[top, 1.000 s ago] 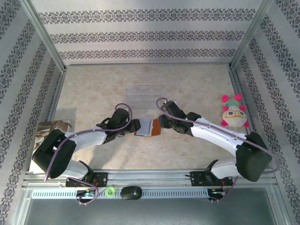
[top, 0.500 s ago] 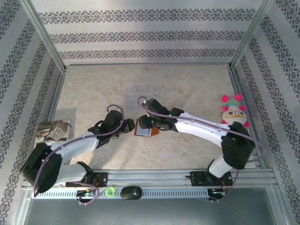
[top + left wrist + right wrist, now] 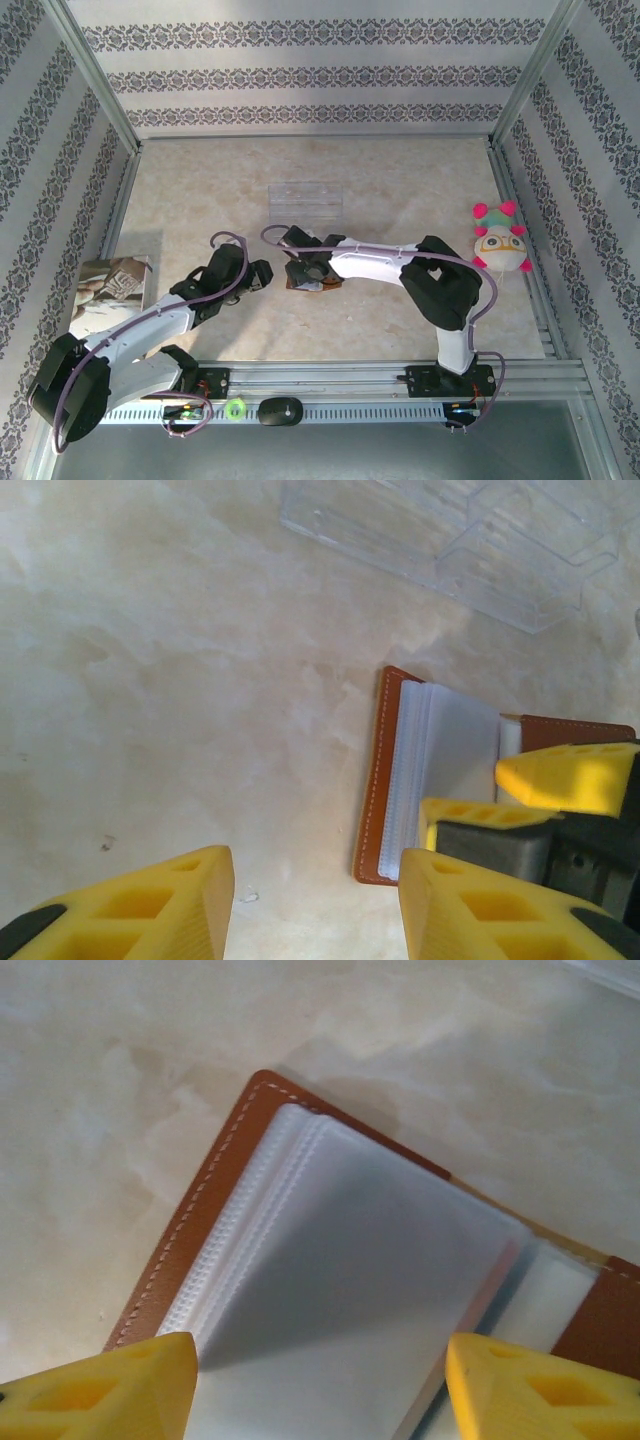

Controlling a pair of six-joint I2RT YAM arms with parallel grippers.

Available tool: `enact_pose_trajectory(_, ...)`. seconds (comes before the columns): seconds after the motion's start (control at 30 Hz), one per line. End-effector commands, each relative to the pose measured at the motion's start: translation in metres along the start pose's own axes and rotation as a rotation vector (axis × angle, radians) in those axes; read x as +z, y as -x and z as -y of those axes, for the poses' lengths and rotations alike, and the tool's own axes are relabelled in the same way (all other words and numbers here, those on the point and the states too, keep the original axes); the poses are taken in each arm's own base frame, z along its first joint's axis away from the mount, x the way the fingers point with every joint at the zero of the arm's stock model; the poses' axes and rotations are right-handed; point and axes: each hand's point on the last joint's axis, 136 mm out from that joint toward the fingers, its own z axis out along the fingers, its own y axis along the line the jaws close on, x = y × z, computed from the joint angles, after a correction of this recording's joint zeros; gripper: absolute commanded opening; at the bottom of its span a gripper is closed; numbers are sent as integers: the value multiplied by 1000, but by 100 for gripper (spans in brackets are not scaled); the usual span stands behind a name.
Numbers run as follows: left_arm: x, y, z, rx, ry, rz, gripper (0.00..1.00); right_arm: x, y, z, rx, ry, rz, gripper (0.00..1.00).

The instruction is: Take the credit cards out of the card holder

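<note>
R gripper (image 3: 320, 1360) has left the card holder's (image 3: 350, 1250) right edge. We now see the holder directly beneath it, jaws spread wider. L gripper (image 3: 312, 880) has backed off; the holder's left edge lies ahead-right of it, w/ a gap.

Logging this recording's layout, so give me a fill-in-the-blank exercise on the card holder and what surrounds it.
1. The card holder has a ___ leather cover.
2. The right gripper hangs over it with its jaws ___.
3. The clear plastic tray lies on the card holder's ___ side, away from the arm bases.
4. The plush toy sits near the table's ___ edge.

Missing words: brown; open; far; right.
</note>
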Motion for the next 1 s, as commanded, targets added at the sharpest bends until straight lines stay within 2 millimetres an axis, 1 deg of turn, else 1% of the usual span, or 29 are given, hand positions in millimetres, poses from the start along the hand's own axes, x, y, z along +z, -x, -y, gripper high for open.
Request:
enact_pose_trajectory(0.0, 1, -7, -16, -16, 45, -18, 47, -4, 7, 1, -41, -49, 26, 72)
enact_pose_trajectory(0.1, 3, -7, -16, -24, 39, -21, 47, 1, -1, 1, -60, -54, -5, 71)
enact_pose_trajectory(0.23, 4, -7, -13, -17, 32, -28, 47, 10, -16, 11, -78, -94, -44, 68)
enact_pose_trajectory(0.3, 5, -8, -12, -16, 29, -32, 47, 12, -23, 15, -82, -105, -55, 64)
enact_pose_trajectory(0.33, 5, -8, -11, -16, 26, -35, 47, 12, -24, 16, -85, -104, -55, 61)
enact_pose_trajectory(0.4, 6, -8, -10, -15, 21, -40, 47, 12, -26, 18, -88, -100, -45, 59)
enact_pose_trajectory(0.5, 8, -8, -6, -20, 8, -44, 47, 8, -22, 14, -88, -47, -9, 54)
enact_pose_trajectory(0.67, 11, -9, -1, -21, -15, -59, 47, 6, -23, 6, -97, 74, -3, 41)
enact_pose_trajectory(0.73, 11, -9, 0, -21, -19, -64, 47, 4, -25, 5, -96, 110, -2, 33)
enact_pose_trajectory(0.9, 11, -11, 2, -21, -28, -72, 47, 0, -29, -1, -103, 186, -2, 28)
enact_pose_trajectory(0.93, 11, -11, 4, -20, -35, -76, 46, -4, -32, -7, -114, 227, 0, 25)
enact_pose_trajectory(0.97, 12, -14, 6, -21, -53, -92, 46, -7, -36, -9, -113, 262, 2, 17)
